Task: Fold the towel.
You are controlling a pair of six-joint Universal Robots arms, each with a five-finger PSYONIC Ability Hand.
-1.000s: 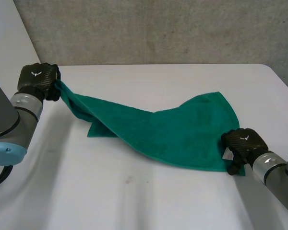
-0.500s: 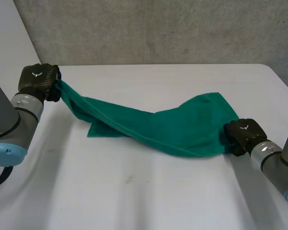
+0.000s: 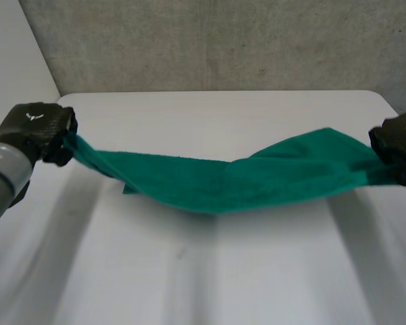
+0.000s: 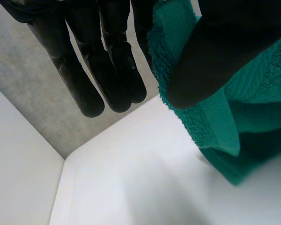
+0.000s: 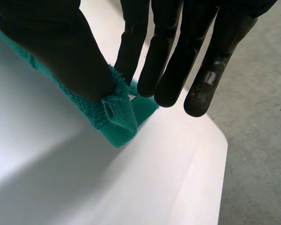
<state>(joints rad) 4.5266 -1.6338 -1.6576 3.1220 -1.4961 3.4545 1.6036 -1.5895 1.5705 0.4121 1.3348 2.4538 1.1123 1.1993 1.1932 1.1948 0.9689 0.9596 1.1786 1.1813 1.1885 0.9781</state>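
Observation:
A green towel [image 3: 223, 179] hangs stretched between both hands above the white table [image 3: 210, 271], sagging in the middle where a fold touches the surface. My left hand [image 3: 37, 128] holds its left corner, lifted off the table. In the left wrist view the thumb [image 4: 215, 51] pinches the towel [image 4: 253, 117] against a finger while the other fingers [image 4: 107, 61] stay straight. My right hand [image 3: 400, 145] grips the right corner at the table's right side. The right wrist view has the thumb [image 5: 56, 51] pressing the towel's corner [image 5: 119, 117] against a finger.
A grey concrete floor shows beyond the table's far edge. The table's right edge [image 5: 220, 154] lies just beyond my right hand, with grey floor [image 5: 262, 140] past it.
My right hand closed on the towel's right corner and lifted it up and to the right. My left hand stayed at about the same height and drew slightly left, pulling the towel taut.

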